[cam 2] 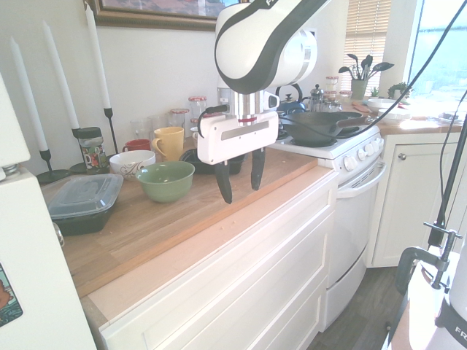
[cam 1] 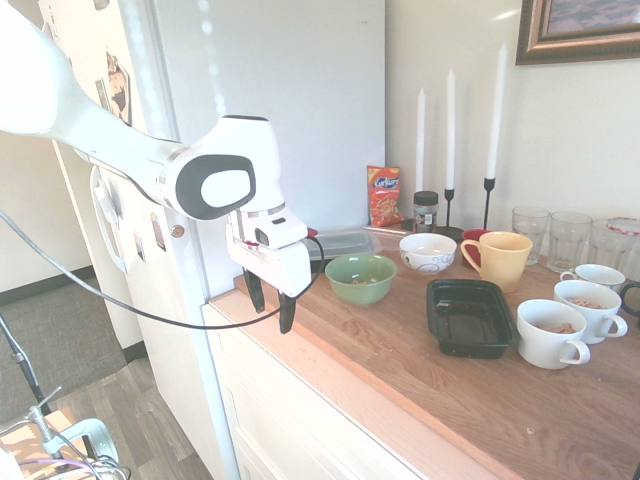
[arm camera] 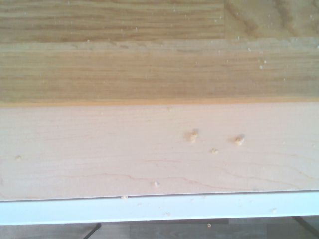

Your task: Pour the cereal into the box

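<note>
Cereal (cam 1: 585, 302) in white mugs (cam 1: 588, 303)

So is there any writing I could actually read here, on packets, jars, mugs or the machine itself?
"FR": white letters on a dark part at the bottom right corner of the second exterior view, cut off by the picture's edge.
Orange-red snack packet: it carries print, too small and blurred to read.
Jar with a dark lid: label too blurred to read.
Mugs, bowls, black tray: no words visible.
</note>
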You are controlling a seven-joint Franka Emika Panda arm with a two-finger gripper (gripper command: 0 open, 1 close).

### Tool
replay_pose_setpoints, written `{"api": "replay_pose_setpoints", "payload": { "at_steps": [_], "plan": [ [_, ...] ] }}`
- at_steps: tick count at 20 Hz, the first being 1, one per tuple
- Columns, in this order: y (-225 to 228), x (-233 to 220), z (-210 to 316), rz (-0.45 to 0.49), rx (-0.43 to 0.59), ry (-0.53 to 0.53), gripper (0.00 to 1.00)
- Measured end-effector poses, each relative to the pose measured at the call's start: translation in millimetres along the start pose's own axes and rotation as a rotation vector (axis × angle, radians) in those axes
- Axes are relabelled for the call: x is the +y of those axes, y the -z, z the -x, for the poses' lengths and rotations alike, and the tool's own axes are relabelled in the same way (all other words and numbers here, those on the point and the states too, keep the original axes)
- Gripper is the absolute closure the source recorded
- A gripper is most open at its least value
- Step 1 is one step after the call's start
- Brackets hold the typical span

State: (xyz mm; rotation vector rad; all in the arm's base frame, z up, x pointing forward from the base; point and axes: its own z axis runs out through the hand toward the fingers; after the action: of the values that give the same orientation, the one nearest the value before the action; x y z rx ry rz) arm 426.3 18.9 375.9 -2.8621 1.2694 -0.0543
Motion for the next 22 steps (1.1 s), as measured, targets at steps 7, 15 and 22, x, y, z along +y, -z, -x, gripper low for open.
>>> {"api": "replay_pose_setpoints", "payload": {
  "at_steps": [7, 15, 22],
  "plan": [
    [30.2, -27.0, -18.0, -0.026, 0.061, 0.036, 0.0],
    [48.9, -113.6, -41.7, -0.032, 0.12, 0.151, 0.0],
    [10.3, -182.4, -42.0, -0.086, 0.172, 0.245, 0.0]
  ]
}}
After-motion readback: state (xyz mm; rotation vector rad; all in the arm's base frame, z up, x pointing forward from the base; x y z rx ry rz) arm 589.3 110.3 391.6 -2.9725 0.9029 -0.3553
